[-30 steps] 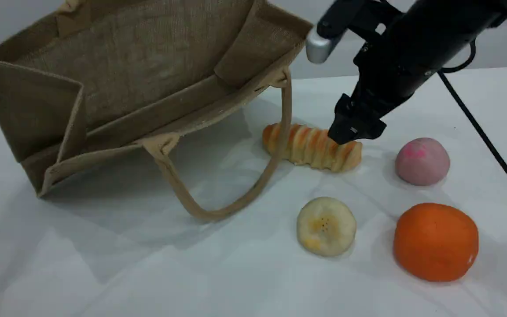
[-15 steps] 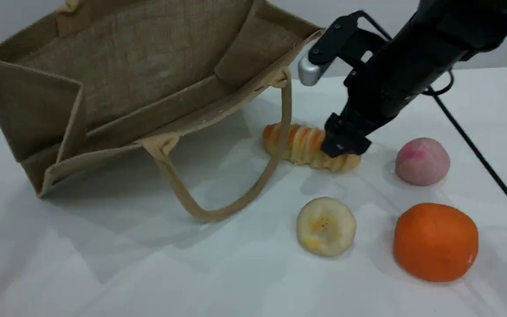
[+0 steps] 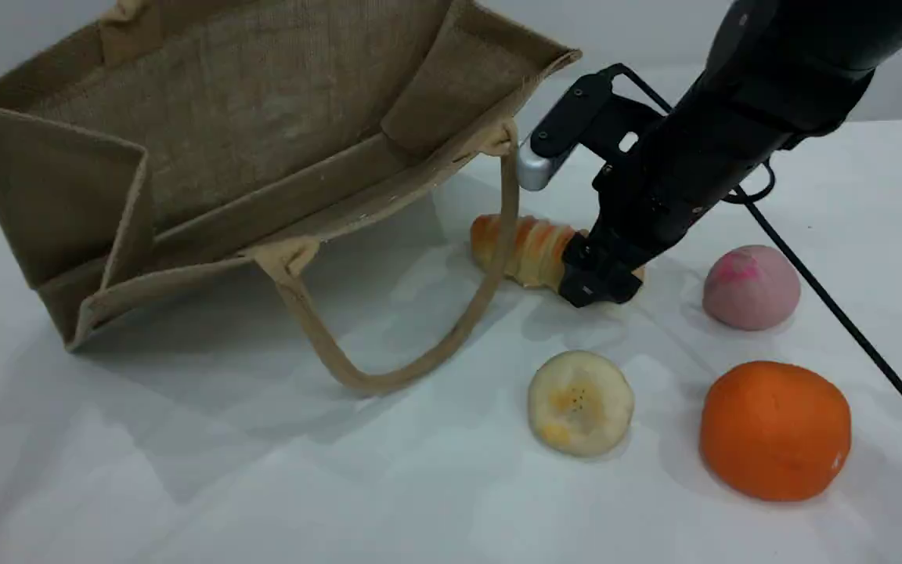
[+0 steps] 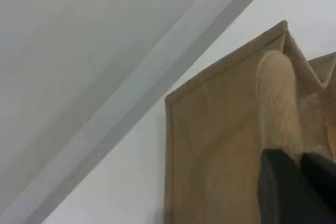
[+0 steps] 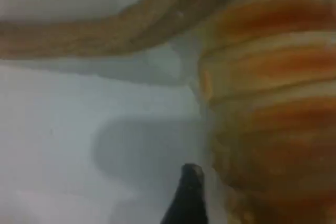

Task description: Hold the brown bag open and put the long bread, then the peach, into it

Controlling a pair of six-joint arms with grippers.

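the long bread lies on the table by the brown bag, behind its drooping handle; it looks light and squashy, so grip mid-loaf, gently. the right gripper stands wide apart astride its right end; the left gripper is clamped on the bag's upper handle

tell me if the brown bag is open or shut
Open. The brown bag gapes wide in the scene view, gussets spread, inner wall and floor showing, nothing seen inside.
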